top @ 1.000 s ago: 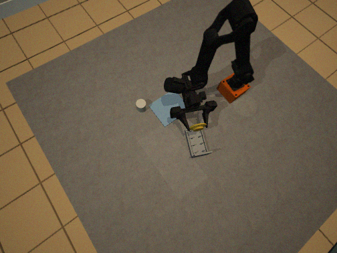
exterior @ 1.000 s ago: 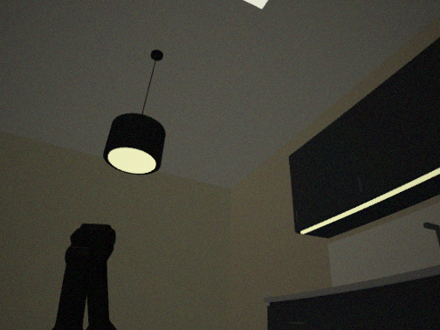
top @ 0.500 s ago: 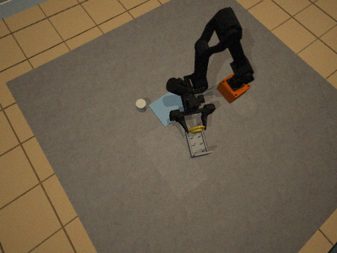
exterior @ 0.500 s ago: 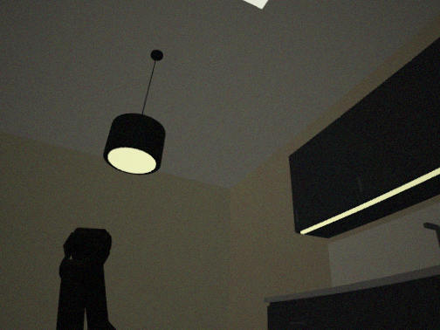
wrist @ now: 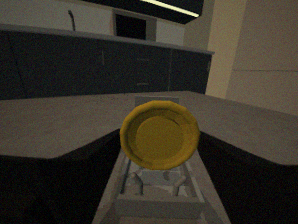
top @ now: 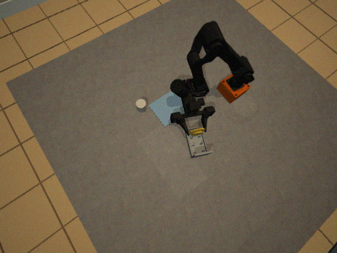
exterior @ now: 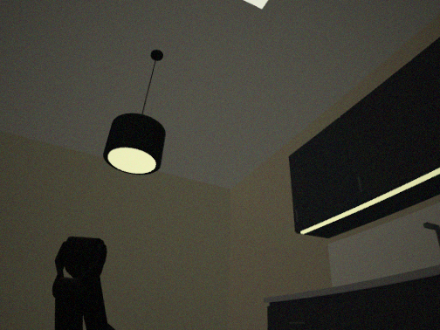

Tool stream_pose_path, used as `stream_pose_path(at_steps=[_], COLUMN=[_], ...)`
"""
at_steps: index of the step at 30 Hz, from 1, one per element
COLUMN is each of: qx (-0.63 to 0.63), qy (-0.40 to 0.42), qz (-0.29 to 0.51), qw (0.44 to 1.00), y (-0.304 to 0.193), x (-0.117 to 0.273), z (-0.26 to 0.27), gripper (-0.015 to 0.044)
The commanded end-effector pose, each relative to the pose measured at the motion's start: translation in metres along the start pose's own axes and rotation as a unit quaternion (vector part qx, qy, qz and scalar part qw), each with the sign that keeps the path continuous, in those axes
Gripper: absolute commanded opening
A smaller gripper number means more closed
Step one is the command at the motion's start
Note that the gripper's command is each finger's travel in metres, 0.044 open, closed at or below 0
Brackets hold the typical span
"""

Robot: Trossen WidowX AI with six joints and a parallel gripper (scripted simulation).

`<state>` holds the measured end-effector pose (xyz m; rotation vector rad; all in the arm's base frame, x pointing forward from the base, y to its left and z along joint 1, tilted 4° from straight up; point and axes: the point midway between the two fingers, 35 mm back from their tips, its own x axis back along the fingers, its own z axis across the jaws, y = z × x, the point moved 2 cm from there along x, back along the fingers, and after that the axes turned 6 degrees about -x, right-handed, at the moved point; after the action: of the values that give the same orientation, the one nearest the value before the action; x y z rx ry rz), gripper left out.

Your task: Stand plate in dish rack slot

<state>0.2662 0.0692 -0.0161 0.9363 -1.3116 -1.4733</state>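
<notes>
The yellow plate stands on edge, its face turned to the wrist camera. My gripper is shut on it, one finger at each side of its rim. The grey dish rack lies lengthwise below and beyond the plate. In the top view the plate is over the end of the rack nearer the arm. Small pegs show inside the rack. The plate hides part of the rack in the wrist view; whether its lower edge touches the rack or sits between rails, I cannot tell. The exterior view shows neither plate nor rack.
A blue square mat lies left of the gripper, partly under the arm. A white round object stands left of the mat. The arm's orange base block is at the right. Dark cabinets stand in the background.
</notes>
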Motion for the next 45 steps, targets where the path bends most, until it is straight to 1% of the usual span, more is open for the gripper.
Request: stream_pose_path(at_steps=[1, 14, 29, 37, 45], qx=[-0.002, -0.005, -0.003, -0.003, -0.004], qy=[-0.001, 0.000, 0.000, 0.000, 0.000], qz=[0.000, 0.000, 0.000, 0.000, -0.001], qw=[1.000, 1.000, 1.000, 1.000, 1.000], y=[-0.010, -0.007, -0.007, -0.001, 0.070], x=[-0.001, 0.000, 0.000, 0.000, -0.001], z=[-0.001, 0.001, 0.001, -0.001, -0.001], gripper=[0.0000, 0.0000, 0.0394, 0.0400, 0.0400])
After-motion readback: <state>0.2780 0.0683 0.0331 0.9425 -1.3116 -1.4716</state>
